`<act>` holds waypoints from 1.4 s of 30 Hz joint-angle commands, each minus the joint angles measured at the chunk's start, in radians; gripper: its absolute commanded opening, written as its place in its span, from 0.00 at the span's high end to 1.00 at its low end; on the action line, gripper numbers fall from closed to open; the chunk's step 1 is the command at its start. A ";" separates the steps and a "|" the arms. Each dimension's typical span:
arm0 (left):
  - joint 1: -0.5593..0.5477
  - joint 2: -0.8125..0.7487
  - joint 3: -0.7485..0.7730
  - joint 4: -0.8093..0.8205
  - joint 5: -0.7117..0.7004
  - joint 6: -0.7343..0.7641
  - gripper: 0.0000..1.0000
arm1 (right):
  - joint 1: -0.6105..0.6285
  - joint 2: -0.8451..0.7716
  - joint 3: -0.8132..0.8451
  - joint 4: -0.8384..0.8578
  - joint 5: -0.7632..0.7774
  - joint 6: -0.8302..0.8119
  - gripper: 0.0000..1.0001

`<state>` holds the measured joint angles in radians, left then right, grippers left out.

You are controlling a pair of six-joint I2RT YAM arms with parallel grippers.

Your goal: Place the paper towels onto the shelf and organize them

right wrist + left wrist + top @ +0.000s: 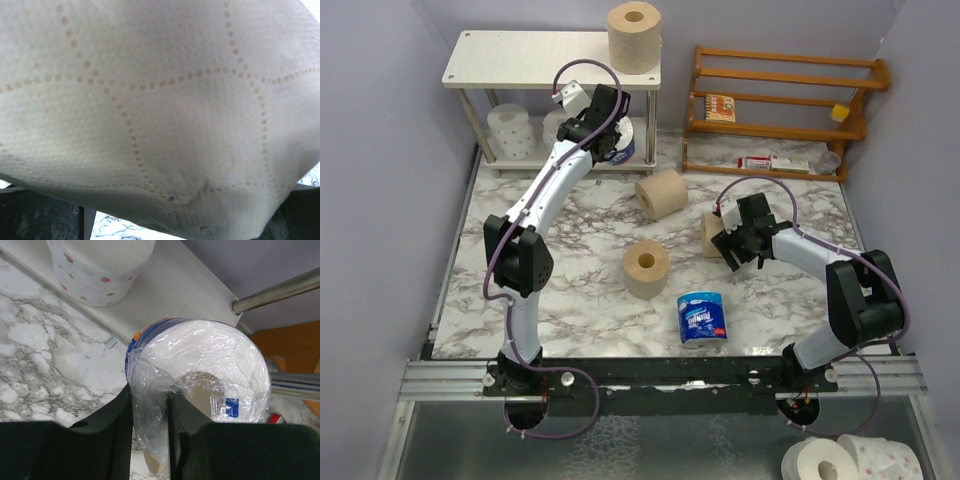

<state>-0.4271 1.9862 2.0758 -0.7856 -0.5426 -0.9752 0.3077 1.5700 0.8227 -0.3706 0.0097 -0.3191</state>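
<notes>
White-shelled left arm [548, 185] and right arm [805, 250], bulky black joint housings, thin purple cables [582, 68] looping along both, black wedge-shaped fingers [110, 425] on the left tool [149, 407], round bases bolted to a black rail [660, 372]

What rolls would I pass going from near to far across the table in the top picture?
Blue-wrapped roll, upright tan roll, tan roll on its side, pink-dotted roll low in the shelf, tan roll on its top.

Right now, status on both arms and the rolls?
Left gripper shut on blue-wrapped roll at shelf lower tier. Right gripper open at tan roll. Nothing seen blocking.
</notes>
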 commanded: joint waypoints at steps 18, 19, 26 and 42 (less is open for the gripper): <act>-0.007 0.284 0.186 0.197 -0.278 -0.108 1.00 | 0.008 0.103 -0.070 -0.120 0.015 -0.027 0.27; -0.008 0.287 0.185 0.206 -0.277 -0.098 1.00 | 0.008 0.104 -0.071 -0.120 0.014 -0.028 0.27; -0.008 0.289 0.152 0.246 -0.300 -0.086 0.88 | 0.008 0.104 -0.071 -0.120 0.014 -0.029 0.27; -0.007 0.112 0.002 0.411 -0.240 0.125 0.31 | 0.008 0.075 -0.068 -0.125 0.002 -0.031 0.28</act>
<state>-0.4335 2.2459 2.1433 -0.4480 -0.8047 -0.9253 0.3077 1.5703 0.8265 -0.3759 0.0082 -0.3195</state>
